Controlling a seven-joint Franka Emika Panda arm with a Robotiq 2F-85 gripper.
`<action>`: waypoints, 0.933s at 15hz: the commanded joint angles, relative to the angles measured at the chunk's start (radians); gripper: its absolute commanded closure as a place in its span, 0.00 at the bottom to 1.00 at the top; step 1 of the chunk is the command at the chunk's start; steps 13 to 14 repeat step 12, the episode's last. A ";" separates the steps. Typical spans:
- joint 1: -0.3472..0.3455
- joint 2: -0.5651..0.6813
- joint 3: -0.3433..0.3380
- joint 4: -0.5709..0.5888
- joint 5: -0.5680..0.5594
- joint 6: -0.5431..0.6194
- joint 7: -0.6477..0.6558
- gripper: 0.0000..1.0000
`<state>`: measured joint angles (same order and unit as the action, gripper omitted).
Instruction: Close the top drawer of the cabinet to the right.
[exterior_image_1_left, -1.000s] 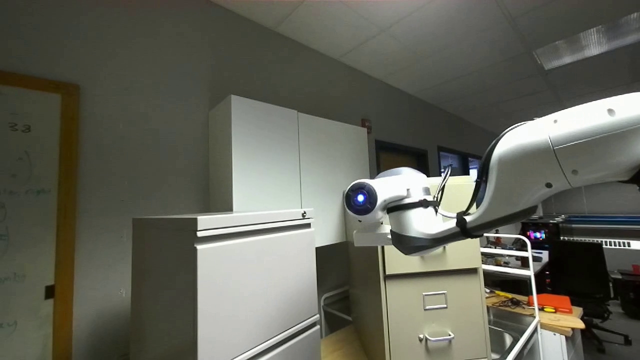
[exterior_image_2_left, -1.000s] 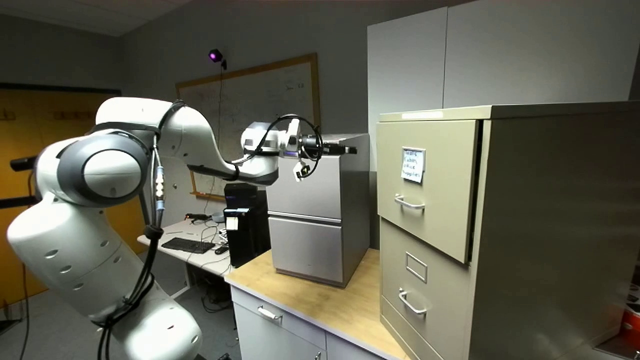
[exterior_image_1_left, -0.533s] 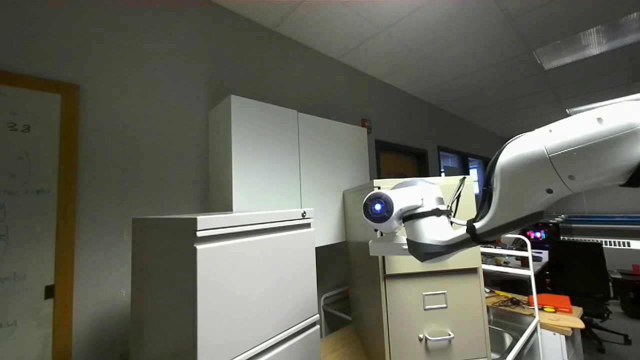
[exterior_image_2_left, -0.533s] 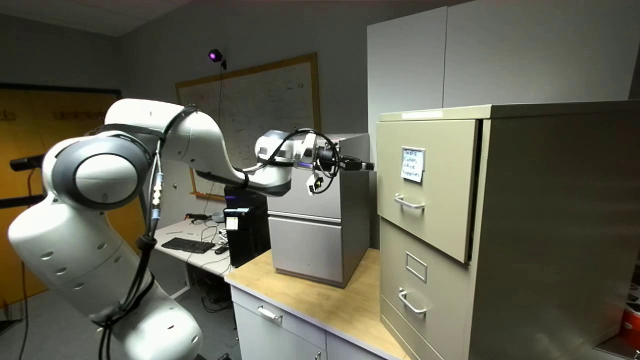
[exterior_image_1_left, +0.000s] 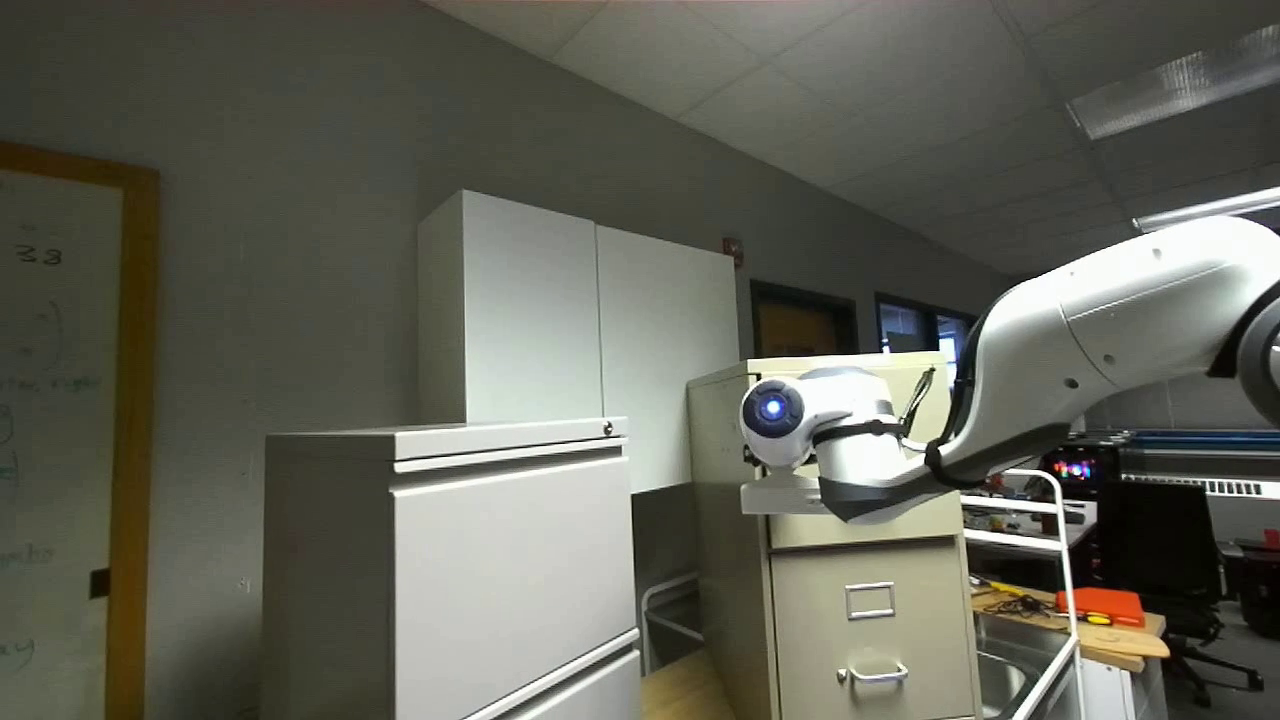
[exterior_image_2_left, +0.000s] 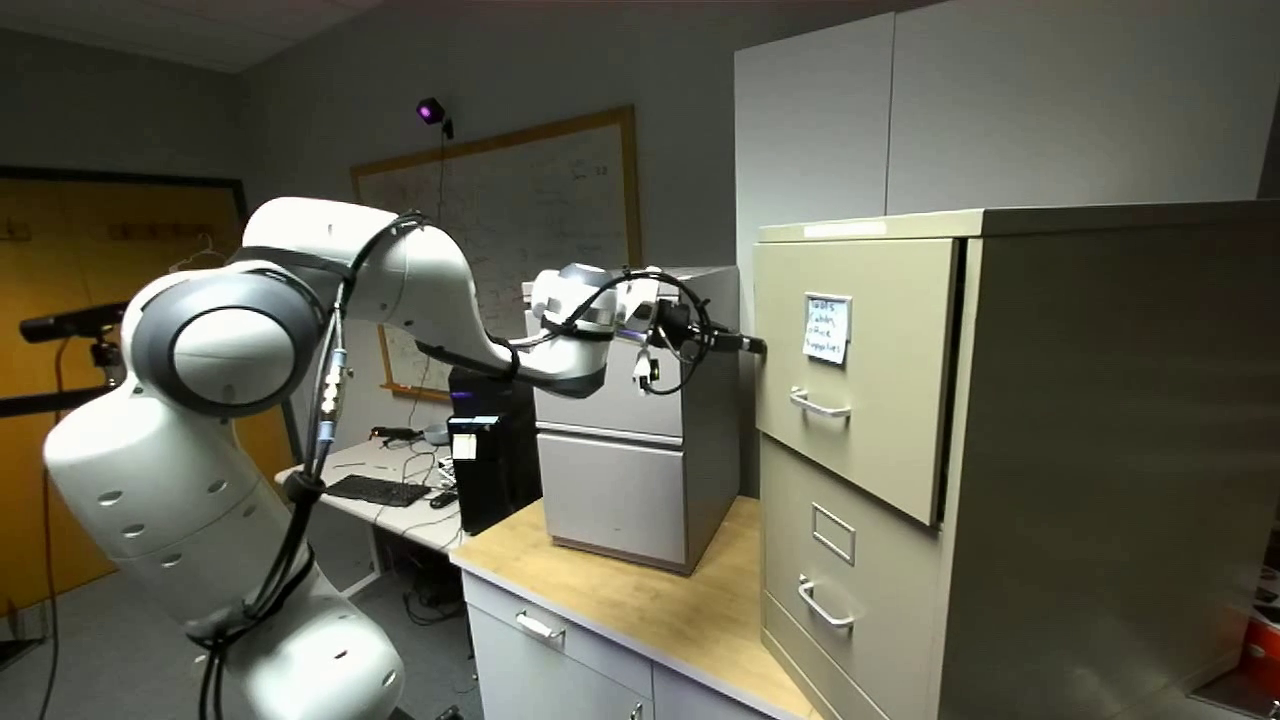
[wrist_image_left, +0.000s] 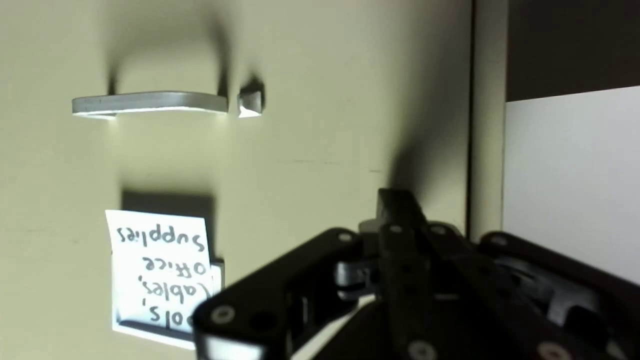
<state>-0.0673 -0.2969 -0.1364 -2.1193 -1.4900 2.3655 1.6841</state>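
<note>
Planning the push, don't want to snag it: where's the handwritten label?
In an exterior view, the handwritten label is on the top drawer, above its handle, right of the hand.

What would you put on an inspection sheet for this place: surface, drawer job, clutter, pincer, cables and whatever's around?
Surface: wood-look countertop, bearing a grey two-drawer cabinet.
Job's things: beige filing cabinet; its top drawer slightly open, dark gap behind its front.
Clutter: keyboard and mouse on a desk.
Pincer: closed, nothing seen in it; right by the top drawer's front, contact unclear.
Cables: black, strapped along the robot arm.
Surroundings: whiteboard, white two-door cupboard.
</note>
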 joint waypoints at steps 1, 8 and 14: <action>-0.011 0.104 -0.026 0.118 0.064 0.052 -0.088 1.00; -0.029 0.199 -0.034 0.217 0.184 0.067 -0.190 1.00; -0.038 0.217 -0.032 0.244 0.251 0.062 -0.254 1.00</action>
